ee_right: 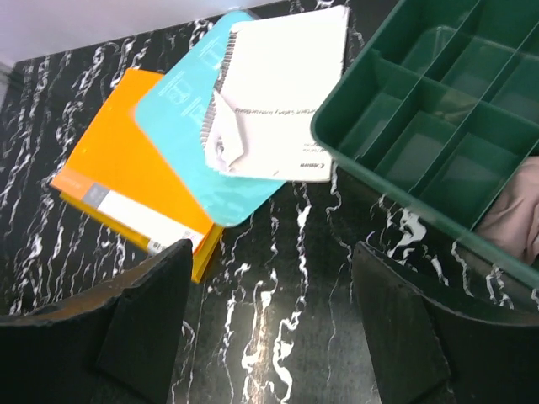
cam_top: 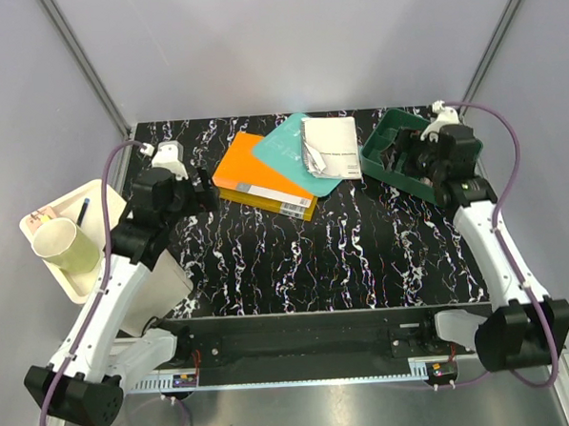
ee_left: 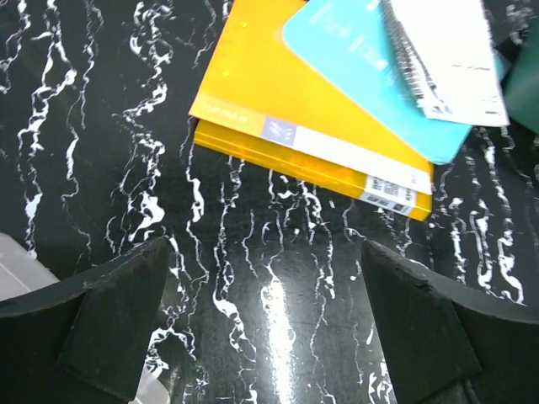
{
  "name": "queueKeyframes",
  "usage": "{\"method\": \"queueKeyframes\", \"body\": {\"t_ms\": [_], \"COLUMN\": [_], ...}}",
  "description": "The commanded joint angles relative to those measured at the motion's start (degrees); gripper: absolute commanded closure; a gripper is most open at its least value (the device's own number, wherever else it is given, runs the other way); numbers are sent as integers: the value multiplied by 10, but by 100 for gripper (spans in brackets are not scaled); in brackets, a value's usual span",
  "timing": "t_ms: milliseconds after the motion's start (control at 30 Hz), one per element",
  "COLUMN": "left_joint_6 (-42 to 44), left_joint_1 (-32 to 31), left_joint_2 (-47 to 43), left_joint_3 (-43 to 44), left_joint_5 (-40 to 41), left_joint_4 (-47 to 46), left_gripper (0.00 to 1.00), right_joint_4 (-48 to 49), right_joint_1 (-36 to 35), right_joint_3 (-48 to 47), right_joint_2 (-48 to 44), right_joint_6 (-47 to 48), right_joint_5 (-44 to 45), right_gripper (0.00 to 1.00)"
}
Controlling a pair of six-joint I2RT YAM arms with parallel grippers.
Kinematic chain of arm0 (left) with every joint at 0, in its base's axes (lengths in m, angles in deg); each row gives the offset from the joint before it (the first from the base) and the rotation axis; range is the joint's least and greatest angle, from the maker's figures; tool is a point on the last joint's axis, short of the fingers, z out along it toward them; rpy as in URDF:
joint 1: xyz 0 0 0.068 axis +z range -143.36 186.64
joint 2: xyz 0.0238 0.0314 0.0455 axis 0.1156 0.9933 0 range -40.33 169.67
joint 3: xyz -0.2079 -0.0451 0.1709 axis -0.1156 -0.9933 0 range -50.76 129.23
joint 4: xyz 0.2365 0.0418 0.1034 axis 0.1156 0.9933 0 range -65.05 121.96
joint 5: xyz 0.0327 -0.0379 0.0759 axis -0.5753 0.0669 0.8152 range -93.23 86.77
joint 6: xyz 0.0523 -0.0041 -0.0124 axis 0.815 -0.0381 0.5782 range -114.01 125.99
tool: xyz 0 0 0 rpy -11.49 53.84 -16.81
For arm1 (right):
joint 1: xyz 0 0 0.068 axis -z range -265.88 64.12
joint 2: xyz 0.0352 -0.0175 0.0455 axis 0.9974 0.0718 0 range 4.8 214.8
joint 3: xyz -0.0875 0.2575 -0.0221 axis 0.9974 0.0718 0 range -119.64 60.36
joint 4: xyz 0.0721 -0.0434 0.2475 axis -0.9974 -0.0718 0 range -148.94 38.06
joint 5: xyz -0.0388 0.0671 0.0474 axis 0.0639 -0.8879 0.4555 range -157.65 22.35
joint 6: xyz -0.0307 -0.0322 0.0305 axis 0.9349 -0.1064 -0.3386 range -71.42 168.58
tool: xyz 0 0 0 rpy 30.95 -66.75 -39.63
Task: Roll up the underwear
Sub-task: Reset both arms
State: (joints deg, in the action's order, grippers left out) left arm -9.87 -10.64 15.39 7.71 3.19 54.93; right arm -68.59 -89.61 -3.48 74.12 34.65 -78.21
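Underwear: beige fabric in green tray compartment, ahead-right of right tool. Right tool spread, empty. Left tool spread, empty, above worktop; orange book just ahead.

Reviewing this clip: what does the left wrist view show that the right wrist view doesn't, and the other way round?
Only the left wrist view shows a pale grey object's corner at its lower left edge. Only the right wrist view shows the compartments of the dark green divided plastic tray, with pinkish-beige fabric in one at the right edge. Both show the orange book, teal book and white spiral notebook overlapping on the black marbled table, plus their own open fingers, left and right.
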Motion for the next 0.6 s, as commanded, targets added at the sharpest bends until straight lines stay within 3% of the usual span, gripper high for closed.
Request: {"method": "queueKeyframes", "body": {"t_ms": [0,200,567], "left_joint_6": [9,-1,-14], "left_joint_1": [2,2,3], "left_joint_2": [-32,-57,-89], "left_joint_3": [-17,-34,-57], "left_joint_5": [-42,-76,-91], "left_joint_4": [-54,-79,-106], "left_gripper": [1,1,1], "right_joint_4": [67,67,64], "right_joint_1": [-3,-2,-2], "right_joint_3": [69,126,142], "right_joint_2": [-65,-137,-156], "right_joint_6": [-13,-2,19], "right_joint_5": [-41,-20,-10], "right_gripper": [17,15,14]}}
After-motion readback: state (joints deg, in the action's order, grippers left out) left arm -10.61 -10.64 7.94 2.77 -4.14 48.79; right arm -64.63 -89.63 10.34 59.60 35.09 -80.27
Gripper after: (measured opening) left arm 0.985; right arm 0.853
